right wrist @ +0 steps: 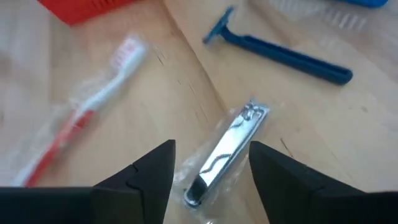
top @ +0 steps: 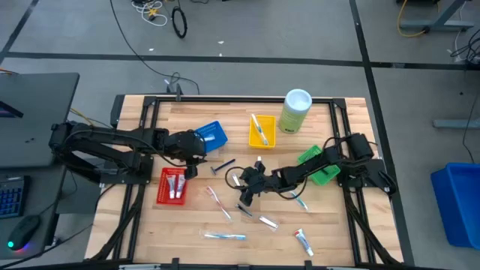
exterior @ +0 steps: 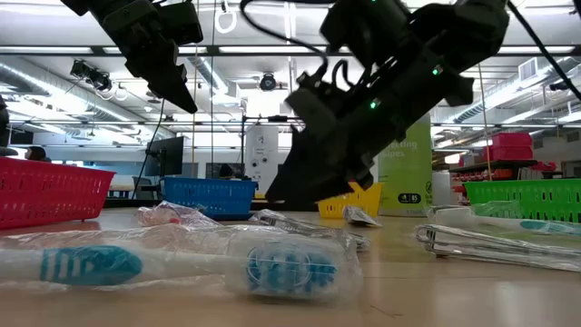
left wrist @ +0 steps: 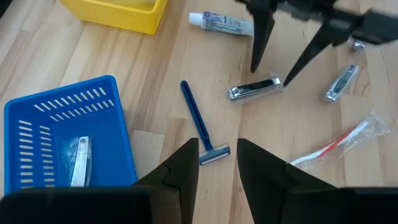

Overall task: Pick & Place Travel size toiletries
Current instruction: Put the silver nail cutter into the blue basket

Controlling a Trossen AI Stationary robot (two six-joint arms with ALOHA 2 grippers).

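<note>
Right wrist view shows us a wrapped nail clipper [right wrist: 225, 152] lying flat on the bench [right wrist: 112, 143], directly between the right jaws [right wrist: 208, 171], which stand open on either side of it and hold nothing yet. We judge this the reach-and-grasp step for that clipper: the next move calls for lowering a little further and closing squarely across its narrow body without pinching only the loose wrapper. Just beyond these jaws lies the blue razor [right wrist: 280, 53], and off to one side a red-handled toothbrush [right wrist: 87, 106] in its wrap. From the left wrist view, the left jaws [left wrist: 217, 165] hover open and empty right over the razor's head, with the blue tray [left wrist: 65, 140] beside them and the yellow tray [left wrist: 115, 12] farther off.
</note>
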